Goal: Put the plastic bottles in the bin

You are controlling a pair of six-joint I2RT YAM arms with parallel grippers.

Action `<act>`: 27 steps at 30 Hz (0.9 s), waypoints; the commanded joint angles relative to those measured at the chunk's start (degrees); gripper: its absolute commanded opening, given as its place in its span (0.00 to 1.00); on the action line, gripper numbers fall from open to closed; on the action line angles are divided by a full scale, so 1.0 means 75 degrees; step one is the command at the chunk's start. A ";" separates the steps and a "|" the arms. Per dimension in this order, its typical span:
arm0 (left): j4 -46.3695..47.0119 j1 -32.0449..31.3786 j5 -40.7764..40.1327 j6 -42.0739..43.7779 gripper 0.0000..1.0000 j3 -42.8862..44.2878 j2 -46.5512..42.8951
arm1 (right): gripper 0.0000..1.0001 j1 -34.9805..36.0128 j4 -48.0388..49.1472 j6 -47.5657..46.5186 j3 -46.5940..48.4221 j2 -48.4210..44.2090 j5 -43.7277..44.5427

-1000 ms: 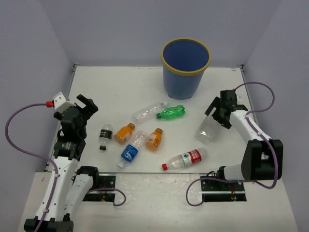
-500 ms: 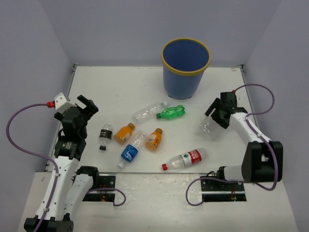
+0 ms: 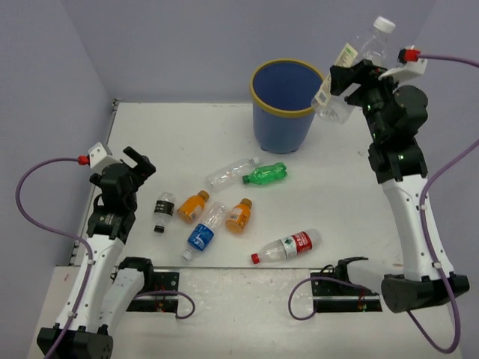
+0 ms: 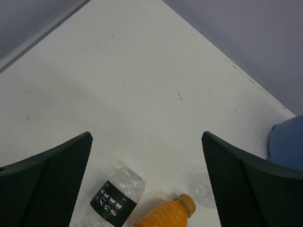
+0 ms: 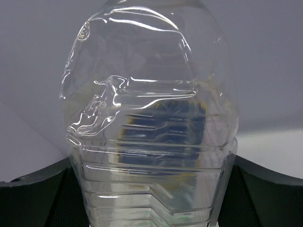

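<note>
While the clear bottle [image 3: 364, 45] is hanging clamped between the fingers of the right gripper [image 3: 352, 81], it is tilting cap-up and away, its base pointing down-left toward the bin [image 3: 278, 133], just beside the yellow rim. Whether the base is clearing that rim is proving hard to judge, since the bottle is filling the right wrist view. The left gripper [image 3: 135, 166] is idling, fingers wide apart, above the black-labelled bottle [image 4: 113, 202].
</note>
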 commanded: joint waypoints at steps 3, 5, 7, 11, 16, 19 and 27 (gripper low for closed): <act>-0.0455 0.0077 0.0364 -0.0572 1.00 -0.0220 0.0345 | 0.40 0.0433 0.2026 -0.1600 0.1726 0.2550 -0.0501; -0.0471 0.0077 0.0761 -0.0484 1.00 -0.0291 0.0448 | 0.42 0.0468 0.2031 -0.1662 0.2391 0.3201 -0.0642; -0.0544 0.0077 0.1171 -0.0443 1.00 -0.0390 0.0554 | 0.47 0.0599 0.1953 -0.1743 0.3054 0.3861 -0.0765; -0.0608 0.0069 0.1236 -0.0502 1.00 -0.0641 0.0627 | 0.68 0.0804 0.1970 -0.2045 0.3395 0.4587 -0.0518; -0.0687 0.0074 0.1334 -0.0599 1.00 -0.0945 0.0830 | 0.98 0.0824 0.1781 -0.1917 0.3309 0.4492 -0.0116; -0.0656 0.0076 0.1439 -0.0571 1.00 -0.1047 0.1128 | 0.99 0.0833 0.1443 -0.1891 0.3300 0.4189 -0.0176; -0.0331 0.0065 0.1699 -0.0622 1.00 -0.1384 0.1936 | 0.99 0.0833 0.0257 -0.1087 0.2120 0.2443 -0.0423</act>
